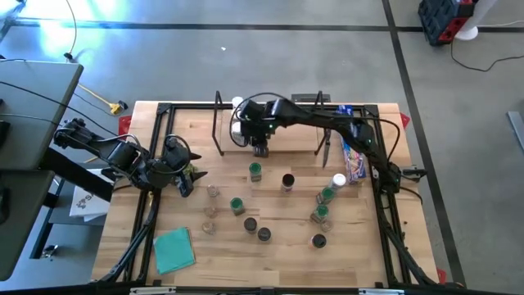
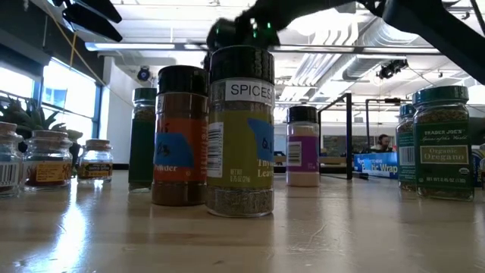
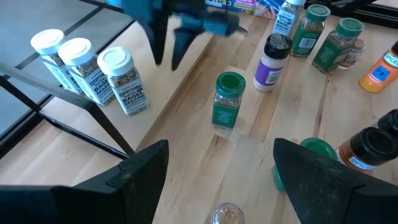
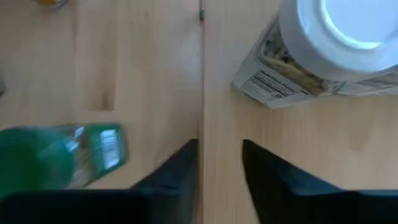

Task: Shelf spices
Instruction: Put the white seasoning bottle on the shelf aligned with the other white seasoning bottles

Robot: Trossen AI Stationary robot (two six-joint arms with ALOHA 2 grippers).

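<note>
1. Light-wood table (image 1: 270, 246) with a black frame, on a grey concrete floor; the low view shows an open workshop with ceiling ducts and a person seated far back.
2. Shelf (image 1: 282, 131) stands at the table's far edge, black uprights at its ends. Three white-lid jars (image 3: 87, 71) stand on it in a row, touching.
3. Remaining spices (image 1: 270, 205) stand loose on the table in front of the shelf: green, black, white and clear-lidded jars, spread apart. Thyme jar (image 2: 240, 133) is closest to the low camera, with an orange-label black-lid jar (image 2: 180, 136) just beside it.
4. Right gripper (image 1: 259, 150) hangs over the shelf's front edge, next to the white-lid jars; fingers (image 4: 180, 171) close together with a slim gap, grasping nothing. Green-lid jar (image 1: 255, 170) stands just in front of it.
5. Left gripper (image 1: 182, 172) sits at the table's left edge, fingers (image 3: 140, 171) spread wide, empty.
6. Teal cloth (image 1: 173, 249) lies front-left; blue wrap box (image 1: 352, 156) lies right of the shelf.
</note>
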